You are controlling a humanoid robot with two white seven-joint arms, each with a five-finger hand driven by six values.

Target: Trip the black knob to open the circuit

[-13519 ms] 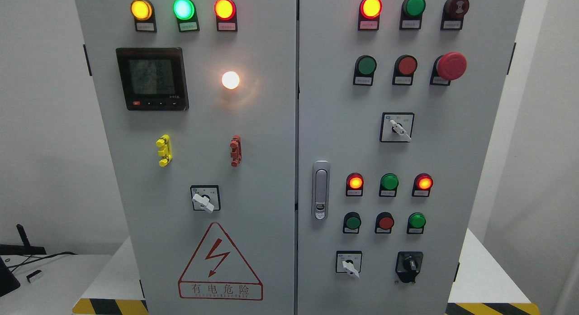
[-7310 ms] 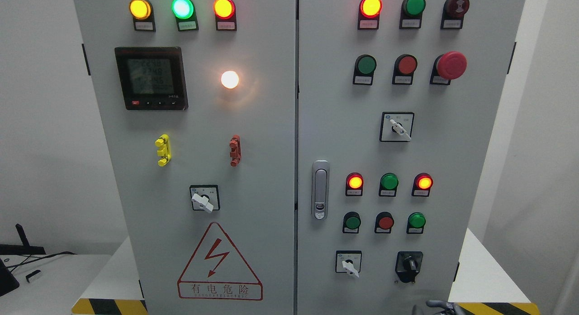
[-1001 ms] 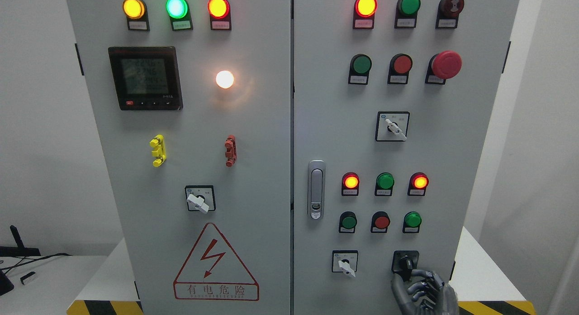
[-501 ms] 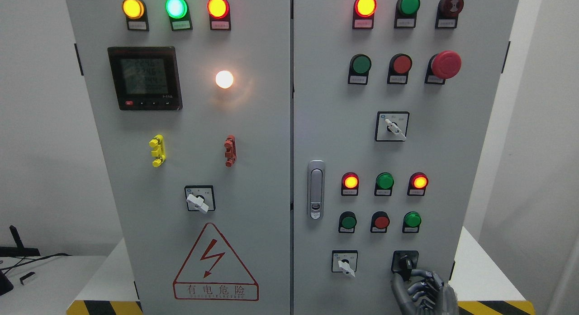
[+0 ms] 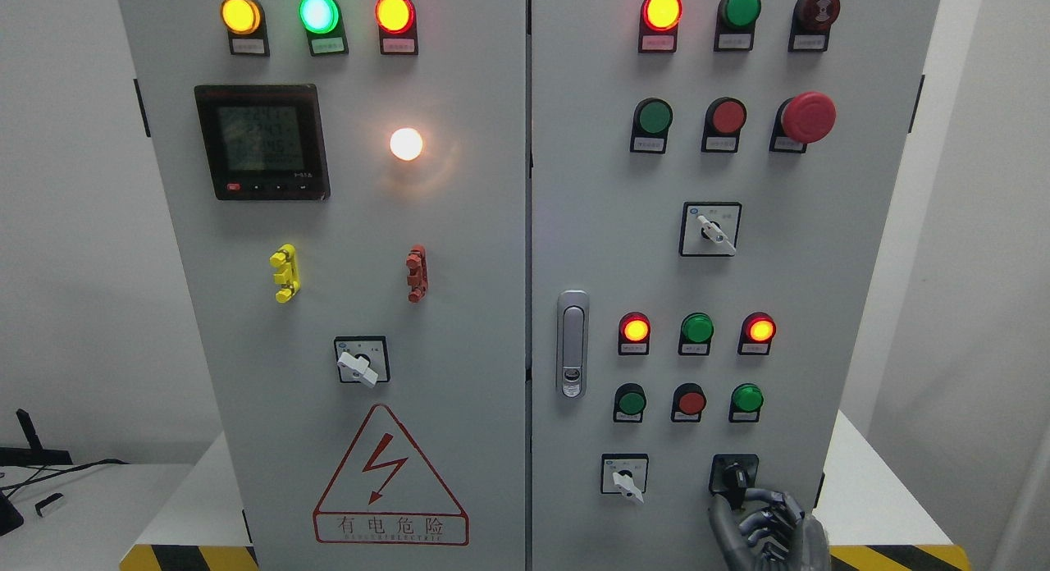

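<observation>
The black knob (image 5: 733, 475) sits at the lower right of the grey cabinet's right door (image 5: 820, 308), its handle pointing up and slightly left. My right hand (image 5: 761, 523) comes up from the bottom edge, just below and right of the knob. Its dark metal fingers (image 5: 771, 499) are curled, with the tips at the knob's lower right edge. The knob's handle is in plain sight, its lower end between the thumb and forefinger. The left hand is out of view.
A white selector switch (image 5: 624, 477) is left of the knob. Above it are a row of green and red push buttons (image 5: 691, 402) and lit lamps (image 5: 635, 330). A door latch (image 5: 572, 343) is near the centre seam. White table ledges (image 5: 869, 497) flank the cabinet.
My right hand rose from below the picture to just under the black knob. Over the last second it has hardly moved. The knob's handle stands as before.
</observation>
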